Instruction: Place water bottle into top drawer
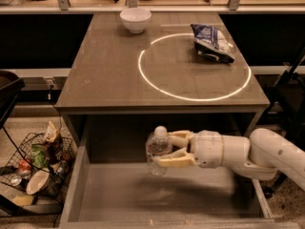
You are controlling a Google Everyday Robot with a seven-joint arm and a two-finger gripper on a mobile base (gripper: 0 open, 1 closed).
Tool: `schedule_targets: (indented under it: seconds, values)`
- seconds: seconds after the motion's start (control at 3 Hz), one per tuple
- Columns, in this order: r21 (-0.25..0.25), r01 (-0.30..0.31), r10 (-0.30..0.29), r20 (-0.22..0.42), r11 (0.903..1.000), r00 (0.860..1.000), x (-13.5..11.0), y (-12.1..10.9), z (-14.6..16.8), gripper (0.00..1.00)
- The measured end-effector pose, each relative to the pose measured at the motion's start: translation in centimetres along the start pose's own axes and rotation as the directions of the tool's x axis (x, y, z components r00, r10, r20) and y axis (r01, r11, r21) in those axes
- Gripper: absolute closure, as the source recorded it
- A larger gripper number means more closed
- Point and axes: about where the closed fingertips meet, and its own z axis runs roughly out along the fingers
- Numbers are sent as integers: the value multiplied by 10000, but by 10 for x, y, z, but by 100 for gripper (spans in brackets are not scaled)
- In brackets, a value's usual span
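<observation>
Camera view looks down on a grey-brown wooden tabletop [105,75] with the top drawer [109,197] standing open beneath its near edge. The drawer is a wide, shallow box with a plain flat bottom and low side walls, nearly as wide as the tabletop.

The gripper [161,150] reaches in from 3 o'clock on a smooth, rounded white arm [267,154]. Its 2 cream-coloured fingers [174,162] are closed around the water bottle [156,148], 1 on the far side and 1 on the near side of the body. The bottle is clear ribbed plastic with a white cap, roughly upright with the cap on top. It sits over the back half of the drawer, toward 12 o'clock from the middle of the drawer floor and just below the tabletop's front edge. A soft shadow lies on the drawer bottom beneath it; I cannot tell whether the base touches the wood.

On the tabletop a thin bright white ring [141,66] covers the right half. A round white bowl [136,19] stands at 11 o'clock, outside the ring. A crumpled, glossy dark-blue snack bag [212,43] lies at 1 o'clock, across the ring's far edge.

On the floor at 8 o'clock, a black wire basket [40,168] holds mixed scraps and wrappers.
</observation>
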Motion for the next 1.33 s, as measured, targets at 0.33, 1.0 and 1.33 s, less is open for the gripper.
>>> schedule_targets:
  seconds: [0.33, 1.0, 1.33]
  values:
    - [-424, 165, -166, -15, 9990, 9999, 8, 3, 21, 100]
    - [-953, 138, -154, -165, 9954, 9997, 28, 15, 58, 100]
    - [-1215, -58, 30, -227, 9926, 9997, 39, 21, 70, 100]
